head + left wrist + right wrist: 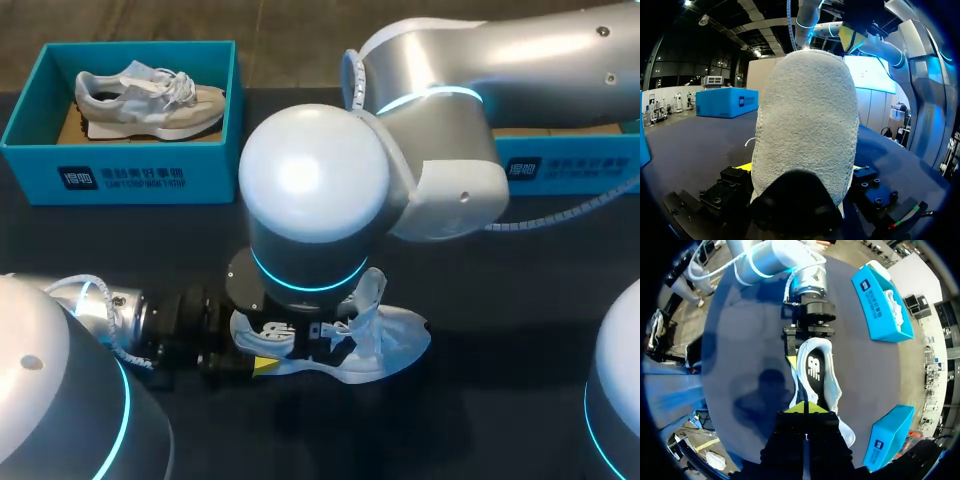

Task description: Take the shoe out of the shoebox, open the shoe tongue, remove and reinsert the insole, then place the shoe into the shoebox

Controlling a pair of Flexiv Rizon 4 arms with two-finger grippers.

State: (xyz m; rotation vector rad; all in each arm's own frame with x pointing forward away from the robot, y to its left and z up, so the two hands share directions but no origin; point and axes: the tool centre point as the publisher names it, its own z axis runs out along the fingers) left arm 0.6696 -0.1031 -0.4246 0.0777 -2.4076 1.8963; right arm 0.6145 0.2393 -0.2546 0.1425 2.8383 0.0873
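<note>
A: Head cam is sitting high behind the robot, looking down at the table (520,330), mid-range. Wrists?
B: Left wrist is facing level along its fingers, pressed right up to the shoe (805,125) heel. Right wrist is looking straight down on the shoe, further off.
A: Overlap?
B: All three are catching the shoe. Head and right wrist are both showing the left gripper (807,346) and the shoeboxes (875,310).

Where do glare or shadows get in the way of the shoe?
Head view: right arm shows a bright highlight and blocks part of the shoe. Right wrist view: arm shadow falls on the table beside the shoe, not on it. Left wrist view: shoe evenly lit.
</note>
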